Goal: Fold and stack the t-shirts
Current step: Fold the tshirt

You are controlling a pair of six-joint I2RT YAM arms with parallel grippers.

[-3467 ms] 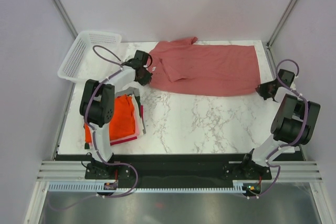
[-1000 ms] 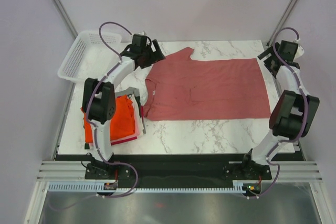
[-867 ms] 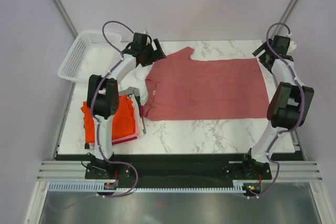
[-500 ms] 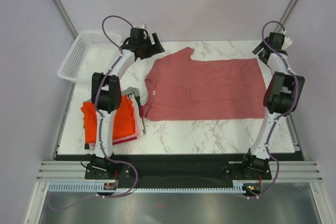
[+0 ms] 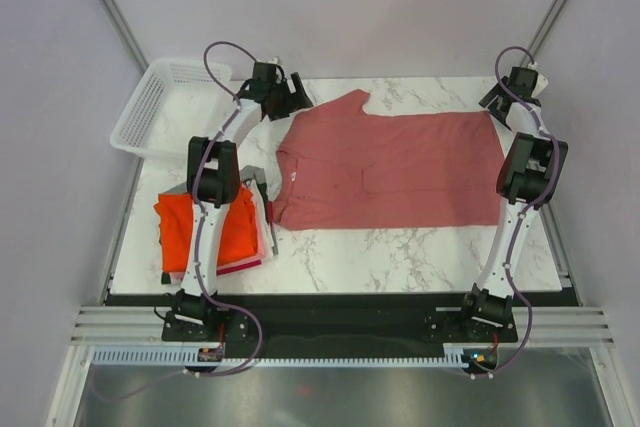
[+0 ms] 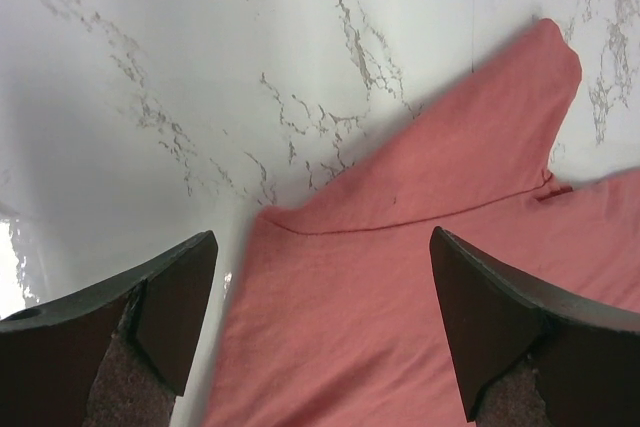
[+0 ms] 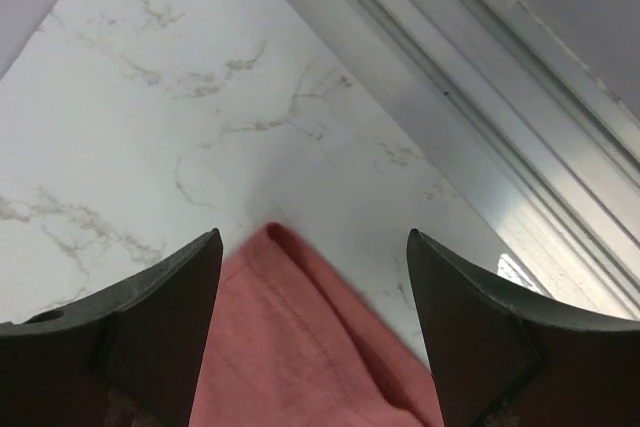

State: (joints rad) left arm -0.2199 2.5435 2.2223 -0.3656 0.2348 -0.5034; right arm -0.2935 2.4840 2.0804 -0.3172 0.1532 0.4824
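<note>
A dusty pinkish-red t-shirt (image 5: 390, 162) lies spread flat across the marble table (image 5: 400, 247), one sleeve pointing to the far edge. My left gripper (image 5: 296, 97) hovers open over its far left shoulder. In the left wrist view the cloth (image 6: 400, 277) lies below the left gripper (image 6: 320, 317), ungripped. My right gripper (image 5: 500, 97) stands open over the far right corner. In the right wrist view that hem corner (image 7: 290, 337) sits below the right gripper (image 7: 313, 317). Folded t-shirts (image 5: 225, 227), orange-red on top, are stacked at the left.
A white mesh basket (image 5: 160, 97) stands at the far left corner, just left of my left arm. A metal frame rail (image 7: 470, 97) runs along the table's edge right behind the right gripper. Bare marble shows in front of the shirt.
Since the earliest frame the shirt has been drawn out flat toward the front. Over the last second both arms came down toward the shirt's far corners; the shirt stayed still.
</note>
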